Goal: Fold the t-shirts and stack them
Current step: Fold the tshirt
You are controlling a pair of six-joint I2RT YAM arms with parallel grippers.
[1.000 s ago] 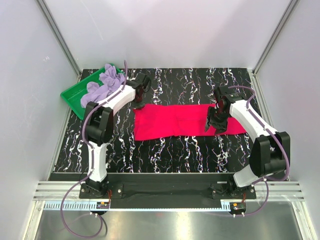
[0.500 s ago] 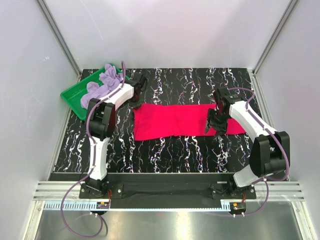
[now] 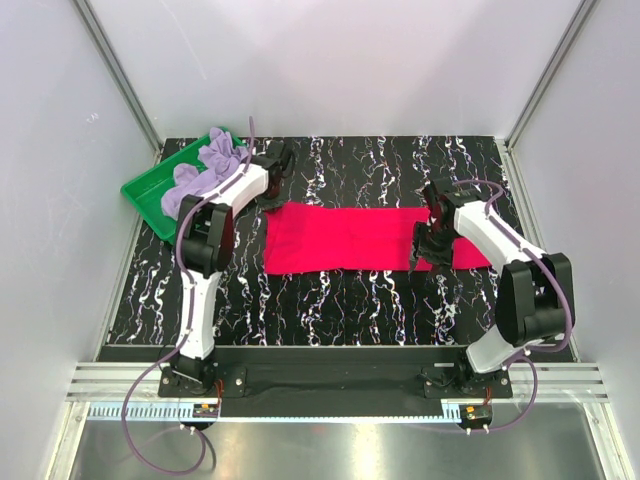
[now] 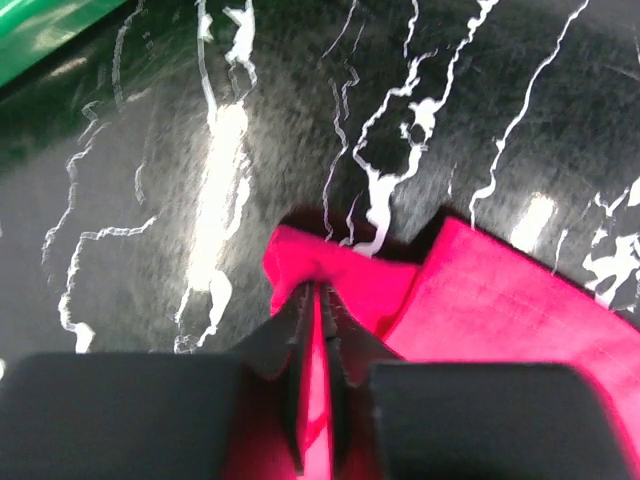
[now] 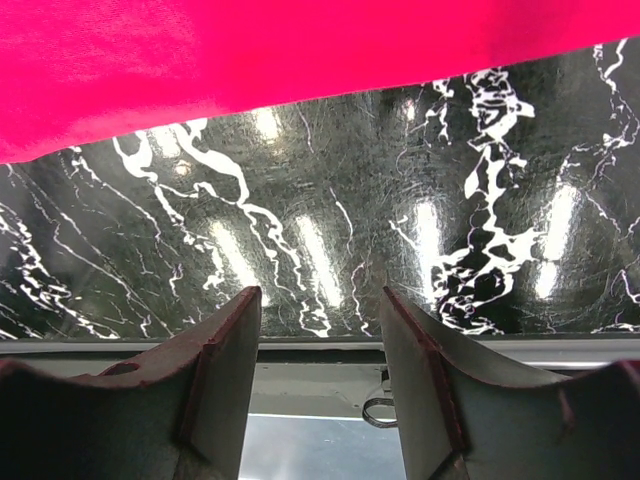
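The crimson t-shirt lies as a long flat band across the middle of the black marbled table. My left gripper is at its far left corner, shut on a pinch of the red cloth. My right gripper hovers over the shirt's near edge toward the right end, open and empty; in the right wrist view the red cloth lies beyond the fingers. The lavender t-shirt lies crumpled in the green tray at the far left.
The green tray's edge shows in the left wrist view. White walls enclose the table on three sides. The near table edge and metal rail run below the arm bases.
My left gripper has shifted slightly back and left with the shirt corner, drawing the cloth flatter. My right gripper has sunk a little over the near edge.
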